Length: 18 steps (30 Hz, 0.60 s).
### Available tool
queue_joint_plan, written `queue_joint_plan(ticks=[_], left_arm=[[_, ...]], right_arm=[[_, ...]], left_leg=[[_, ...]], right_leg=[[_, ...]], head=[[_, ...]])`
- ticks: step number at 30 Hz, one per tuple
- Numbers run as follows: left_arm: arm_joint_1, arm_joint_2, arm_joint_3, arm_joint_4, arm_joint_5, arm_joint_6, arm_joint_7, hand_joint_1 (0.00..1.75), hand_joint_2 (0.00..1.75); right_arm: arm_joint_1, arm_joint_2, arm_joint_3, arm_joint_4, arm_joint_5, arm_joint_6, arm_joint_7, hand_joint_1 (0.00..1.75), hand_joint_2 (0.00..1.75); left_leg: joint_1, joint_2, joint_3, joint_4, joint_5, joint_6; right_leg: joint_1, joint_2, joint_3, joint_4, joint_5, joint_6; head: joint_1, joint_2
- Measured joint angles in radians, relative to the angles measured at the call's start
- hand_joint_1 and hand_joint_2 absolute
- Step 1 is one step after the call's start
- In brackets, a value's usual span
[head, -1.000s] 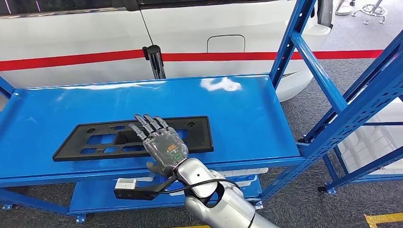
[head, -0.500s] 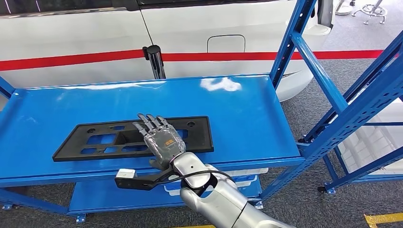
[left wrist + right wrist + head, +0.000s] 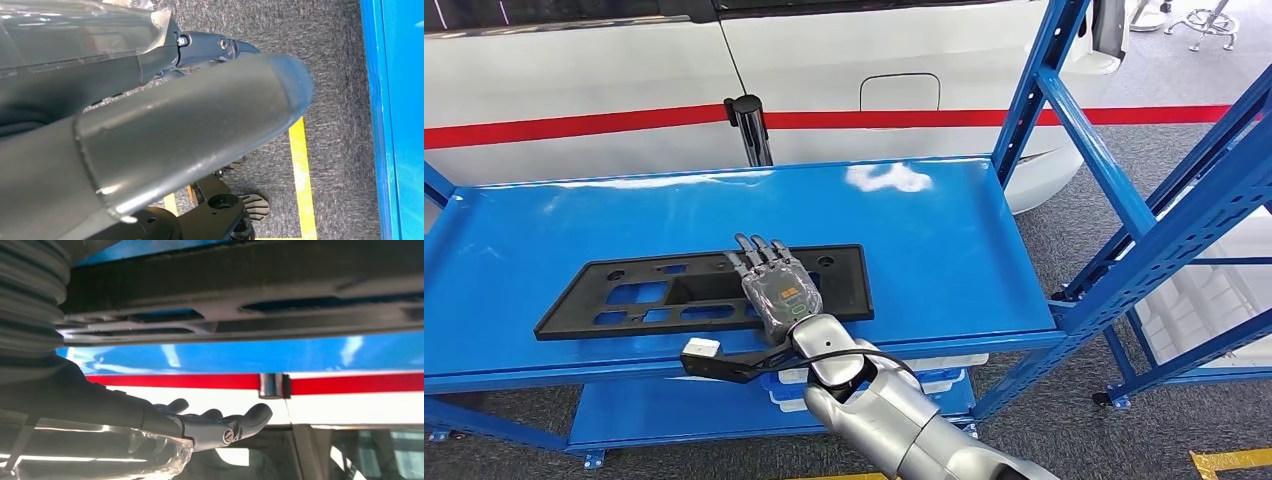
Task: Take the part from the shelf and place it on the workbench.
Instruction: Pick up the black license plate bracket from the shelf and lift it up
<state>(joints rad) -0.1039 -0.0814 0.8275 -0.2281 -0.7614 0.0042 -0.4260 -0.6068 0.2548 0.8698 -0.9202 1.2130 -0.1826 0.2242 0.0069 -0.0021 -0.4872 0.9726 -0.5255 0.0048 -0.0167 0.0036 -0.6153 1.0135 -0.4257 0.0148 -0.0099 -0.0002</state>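
The part [image 3: 654, 290] is a long flat black plastic plate with cut-outs, lying near the front edge of the blue shelf [image 3: 944, 250]. My right hand [image 3: 776, 285] is stretched out palm down over the plate's right half, fingers straight and apart, holding nothing. In the right wrist view the plate [image 3: 250, 290] lies close by, and the right hand's fingers [image 3: 215, 425] are spread with a gap between them and the plate. My left hand [image 3: 175, 135] hangs beside the shelf above the carpet, holding nothing.
A white car [image 3: 874, 60] behind a red barrier belt stands right behind the shelf. Blue uprights and braces [image 3: 1074, 130] rise at the shelf's right end. White bins [image 3: 934, 380] sit on the lower level. A yellow floor line [image 3: 302, 190] runs near the shelf's foot.
My right hand has slid to the right and farther in over the plate, with the forearm reaching deeper. The plate has not moved.
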Motion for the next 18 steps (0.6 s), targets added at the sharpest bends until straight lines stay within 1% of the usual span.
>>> queue_joint_plan(ticks=[1, 2, 3, 4, 5, 6, 18], left_arm=[[0.0, 0.0, 0.0, 0.0, 0.0, 0.0, 0.0, 0.0, 0.0], [0.0, 0.0, -0.001, 0.0, 0.0, 0.0, 0.001, 0.0, 0.0], [-0.001, 0.0, -0.002, 0.0, 0.001, 0.0, 0.002, 0.0, 0.0], [-0.001, 0.0, -0.003, 0.0, 0.002, 0.0, 0.003, 0.0, 0.0], [-0.001, 0.0, -0.004, 0.0, 0.003, 0.001, 0.004, 0.0, 0.0], [-0.001, 0.0, -0.005, 0.0, 0.004, 0.001, 0.005, 0.0, 0.0], [0.0, 0.0, -0.006, 0.0, 0.023, 0.01, 0.003, 0.0, 0.0]], right_arm=[[-0.002, 0.002, -0.002, 0.01, 0.003, -0.002, 0.003, 0.9, 1.75], [-0.004, 0.003, -0.004, 0.019, 0.005, -0.002, 0.004, 1.31, 1.75], [-0.006, 0.004, -0.006, 0.027, 0.006, -0.003, 0.005, 1.54, 1.75], [-0.008, 0.006, -0.009, 0.036, 0.006, -0.003, 0.005, 1.63, 1.75], [-0.008, 0.008, -0.012, 0.044, 0.005, -0.004, 0.005, 1.69, 1.75], [-0.009, 0.01, -0.015, 0.05, 0.004, -0.004, 0.005, 1.7, 1.75], [-0.022, 0.019, -0.038, 0.077, -0.012, -0.038, -0.027, 1.75, 1.75]], left_leg=[[0.0, 0.0, 0.0, 0.0, 0.0, 0.0], [0.0, 0.0, 0.0, 0.0, 0.0, 0.0], [0.0, 0.0, 0.0, 0.0, 0.0, 0.0], [0.0, 0.0, 0.0, 0.0, 0.0, 0.0], [0.0, 0.0, 0.0, 0.0, 0.0, 0.0], [0.0, 0.0, 0.0, 0.0, 0.0, 0.0], [0.0, 0.0, 0.001, 0.0, 0.0, 0.0]], right_leg=[[0.0, 0.0, 0.0, 0.0, 0.0, 0.0], [0.0, 0.0, 0.0, 0.0, 0.0, 0.0], [0.0, 0.0, 0.0, 0.0, 0.0, 0.0], [0.0, 0.0, 0.0, 0.0, 0.0, 0.0], [0.0, 0.0, 0.0, 0.0, 0.0, 0.0], [0.0, 0.0, 0.0, 0.0, 0.0, 0.0], [0.0, 0.0, 0.002, 0.0, 0.0, 0.0]], head=[[0.0, 0.0], [0.0, 0.0], [0.0, 0.0], [0.0, 0.0], [0.0, 0.0], [0.0, 0.0], [0.0, 0.0]])
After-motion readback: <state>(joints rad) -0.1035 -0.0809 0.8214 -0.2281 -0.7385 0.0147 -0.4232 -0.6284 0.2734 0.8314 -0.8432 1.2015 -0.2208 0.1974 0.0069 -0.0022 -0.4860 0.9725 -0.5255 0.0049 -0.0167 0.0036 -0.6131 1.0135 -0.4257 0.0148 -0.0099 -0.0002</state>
